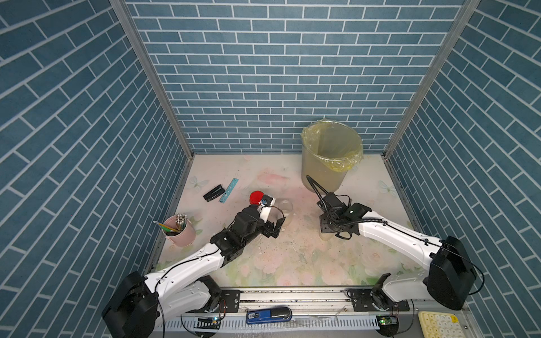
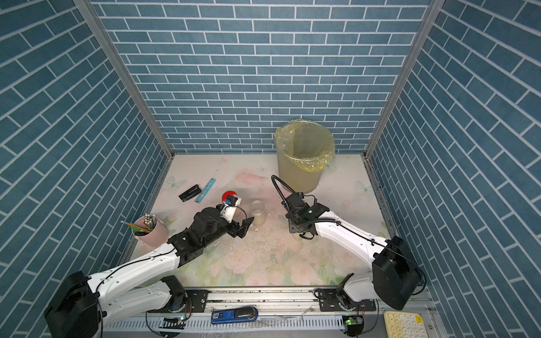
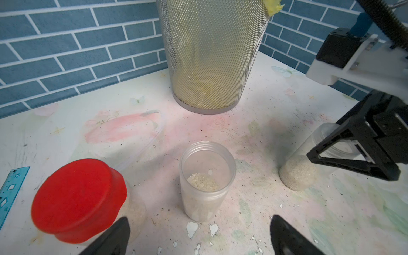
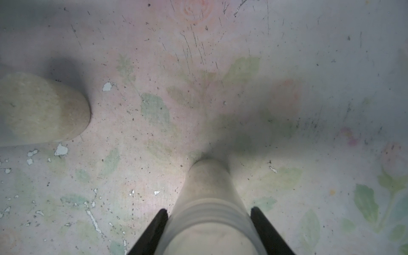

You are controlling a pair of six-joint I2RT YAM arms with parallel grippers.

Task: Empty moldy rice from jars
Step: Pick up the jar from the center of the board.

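Note:
Three jars stand mid-table. The red-capped jar [image 1: 257,197] [image 3: 79,198] is just beside my left gripper's fingertip. An uncapped clear jar [image 1: 284,209] [image 2: 257,212] [image 3: 207,176] holds a little moldy rice [image 3: 202,182] and stands just ahead of my left gripper [image 3: 199,237], which is open and empty. The third jar [image 3: 298,172] [image 4: 209,194], about half full of rice, stands upright on the table. My right gripper [image 4: 209,212] [image 1: 329,231] comes down from above, its fingers pressed on both sides of the threaded neck.
A tall mesh bin [image 1: 330,152] [image 2: 304,152] [image 3: 212,55] lined with a yellow bag stands at the back right. A pink pencil cup [image 1: 178,231] sits at the left edge. A black stapler [image 1: 213,193] and blue ruler [image 1: 229,190] lie to the left of the red-capped jar. White flakes litter the floral mat.

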